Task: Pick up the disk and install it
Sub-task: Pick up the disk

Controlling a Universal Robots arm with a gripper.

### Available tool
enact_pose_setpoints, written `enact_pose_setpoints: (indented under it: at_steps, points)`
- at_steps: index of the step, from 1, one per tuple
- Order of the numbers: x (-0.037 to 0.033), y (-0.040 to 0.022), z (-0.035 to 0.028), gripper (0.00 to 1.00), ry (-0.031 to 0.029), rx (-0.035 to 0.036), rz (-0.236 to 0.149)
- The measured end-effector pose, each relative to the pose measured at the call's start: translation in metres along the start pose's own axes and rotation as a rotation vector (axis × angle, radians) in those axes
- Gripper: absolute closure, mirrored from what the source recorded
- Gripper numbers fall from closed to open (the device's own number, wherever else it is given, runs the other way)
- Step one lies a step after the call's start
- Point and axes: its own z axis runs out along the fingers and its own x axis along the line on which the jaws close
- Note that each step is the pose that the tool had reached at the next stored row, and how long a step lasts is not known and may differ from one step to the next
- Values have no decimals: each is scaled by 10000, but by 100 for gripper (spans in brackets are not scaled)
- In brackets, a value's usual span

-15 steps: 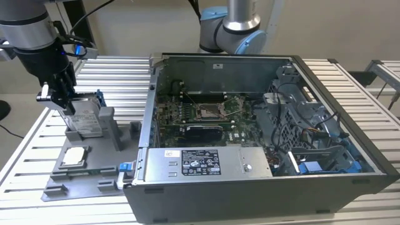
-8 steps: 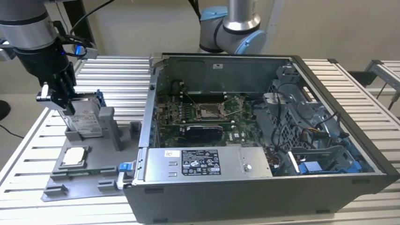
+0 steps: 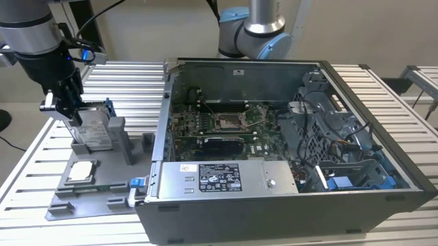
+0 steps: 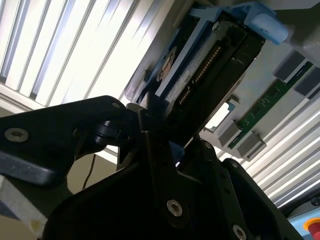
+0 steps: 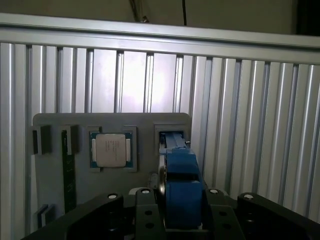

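Note:
The disk (image 3: 94, 132), a silver-grey drive with a white label in a blue carrier, stands on edge in the upright slot of the grey fixture tray (image 3: 102, 201) at the exterior view's left. My gripper (image 3: 68, 114) comes down on its upper end from above and is shut on the disk. In the first wrist view the blue carrier (image 5: 182, 192) sits tight between the black fingers (image 5: 146, 215). The disk's connector edge (image 4: 210, 65) reaches away from my gripper (image 4: 161, 131) in the second wrist view.
An open computer case (image 3: 287, 128) lies to the exterior view's right of the tray, with a motherboard, a grey power supply box (image 3: 226, 177) and a blue-clipped drive bay (image 3: 342, 182). A square silver chip (image 5: 111, 150) and a memory stick (image 5: 68, 170) rest on the tray. A second arm's base (image 3: 255, 31) stands behind the case.

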Motion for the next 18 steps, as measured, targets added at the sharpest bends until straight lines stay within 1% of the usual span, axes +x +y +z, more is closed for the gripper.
enact_pose_setpoints:
  at_steps: [2,5,10,18]
  points:
    - [-1,1,-26,100,0,1,1]
    - [-3,1,-89,100,1,1,0]
    - [-7,3,-228,100,9,0,1]
    - [-13,6,-413,100,14,1,1]
